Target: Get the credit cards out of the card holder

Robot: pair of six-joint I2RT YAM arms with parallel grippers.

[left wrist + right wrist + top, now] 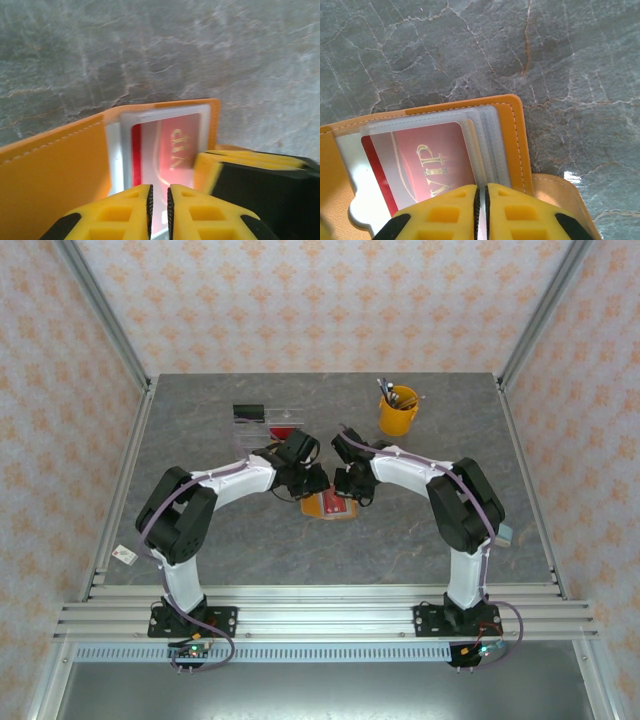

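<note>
Card holder [328,506]: open on the grey table [400,552], centre of the overhead frame — both hands at it.
Red card [427,160]: inside a clear sleeve, gold "VIP" lettering showing.
Right hand [484,192]: closed thin on the card holder's clear sleeve edge, bottom centre of its view.
Left hand [160,192]: fingers almost together over the sleeve — gripping or not, cannot tell.

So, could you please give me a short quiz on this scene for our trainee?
1. True or false: the red card is already out of the orange card holder.
2. Which word is printed on the red card?
3. The yellow pen cup stands: A) at the table's far side; B) at its near edge; C) on the card holder.
Key: 1 false; 2 VIP; 3 A.
</note>
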